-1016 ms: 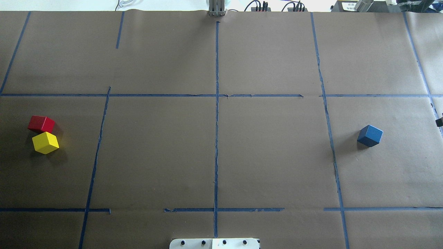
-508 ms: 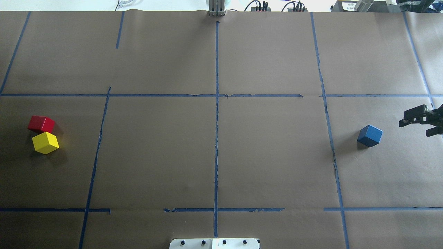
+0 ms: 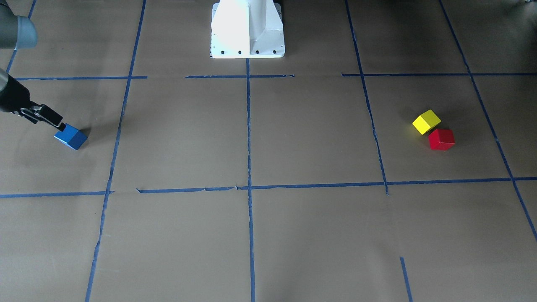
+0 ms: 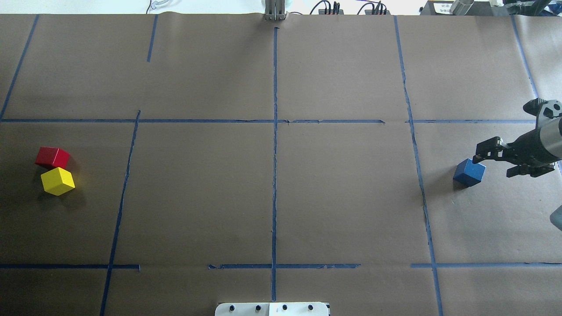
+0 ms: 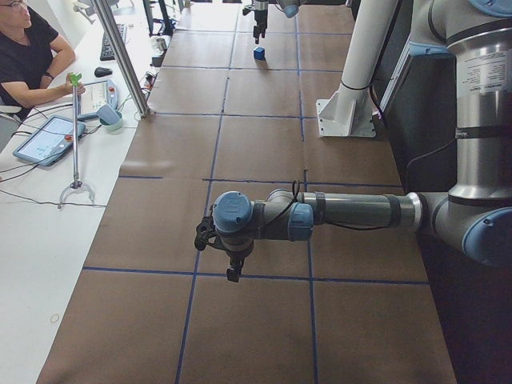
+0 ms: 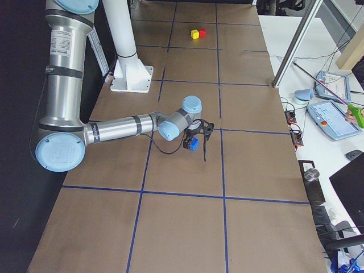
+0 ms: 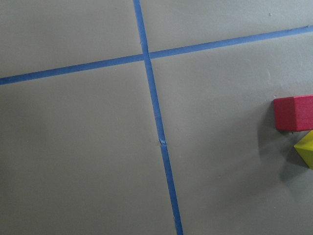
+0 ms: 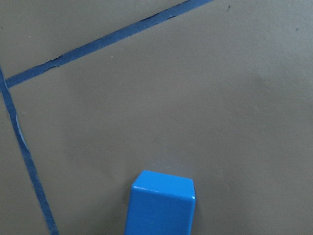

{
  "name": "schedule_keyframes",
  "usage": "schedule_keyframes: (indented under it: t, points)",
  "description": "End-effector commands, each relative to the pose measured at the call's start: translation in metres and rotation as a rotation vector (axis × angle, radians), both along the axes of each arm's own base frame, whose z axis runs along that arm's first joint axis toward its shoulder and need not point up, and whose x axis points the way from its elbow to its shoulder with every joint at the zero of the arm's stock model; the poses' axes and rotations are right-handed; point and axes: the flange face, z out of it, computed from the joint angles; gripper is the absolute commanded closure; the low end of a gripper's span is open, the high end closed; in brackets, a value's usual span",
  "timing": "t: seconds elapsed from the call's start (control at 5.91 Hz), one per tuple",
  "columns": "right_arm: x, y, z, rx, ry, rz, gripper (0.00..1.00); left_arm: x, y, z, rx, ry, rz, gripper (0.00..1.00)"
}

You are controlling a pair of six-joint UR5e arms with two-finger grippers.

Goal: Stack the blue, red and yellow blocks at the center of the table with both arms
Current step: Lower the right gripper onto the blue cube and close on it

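Blue block [image 4: 470, 172], a glossy cube, lies far right of the central tape line [image 4: 274, 193] on the brown-papered table [image 4: 197, 197]. Right gripper [image 4: 496, 164] hovers beside it, jaws wide, empty. Left gripper [image 5: 232, 260]: jaws wide open, empty. Red block [image 4: 52, 157] and yellow block [image 4: 57, 181] sit corner to corner, far left of that line.

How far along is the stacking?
Done: nothing stacked. In hand: the right gripper hangs open by the blue block, not gripping it. Remaining: red and yellow sit side by side on the robot's left; all three must reach centre.
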Motion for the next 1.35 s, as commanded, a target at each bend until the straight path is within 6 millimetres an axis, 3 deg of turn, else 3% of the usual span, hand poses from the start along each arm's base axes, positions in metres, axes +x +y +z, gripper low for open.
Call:
schedule_keyframes:
  t: [0.0, 0.17, 0.34, 0.68, 0.85, 1.19]
  points:
    - [-0.021, 0.004, 0.014, -0.006, 0.037, -0.016, 0.01, 0.000, 0.000, -0.002, 0.003, 0.005, 0.000, 0.00]
    - [-0.028, 0.007, 0.016, -0.003, 0.045, -0.031, 0.01, 0.000, 0.000, -0.002, 0.003, 0.005, 0.000, 0.00]
    - [-0.042, -0.005, 0.002, 0.014, 0.028, -0.027, 0.02, 0.000, 0.000, -0.002, 0.004, 0.005, -0.001, 0.00]
    - [-0.042, -0.007, 0.004, 0.014, 0.033, -0.024, 0.02, -0.001, 0.013, -0.008, 0.009, 0.006, -0.004, 0.00]
    - [-0.043, -0.008, 0.015, 0.002, 0.050, -0.020, 0.02, -0.001, 0.022, -0.015, 0.019, 0.006, -0.005, 0.00]
    - [-0.045, -0.010, 0.016, 0.001, 0.053, -0.020, 0.07, 0.000, 0.024, -0.015, 0.016, 0.021, -0.004, 0.00]
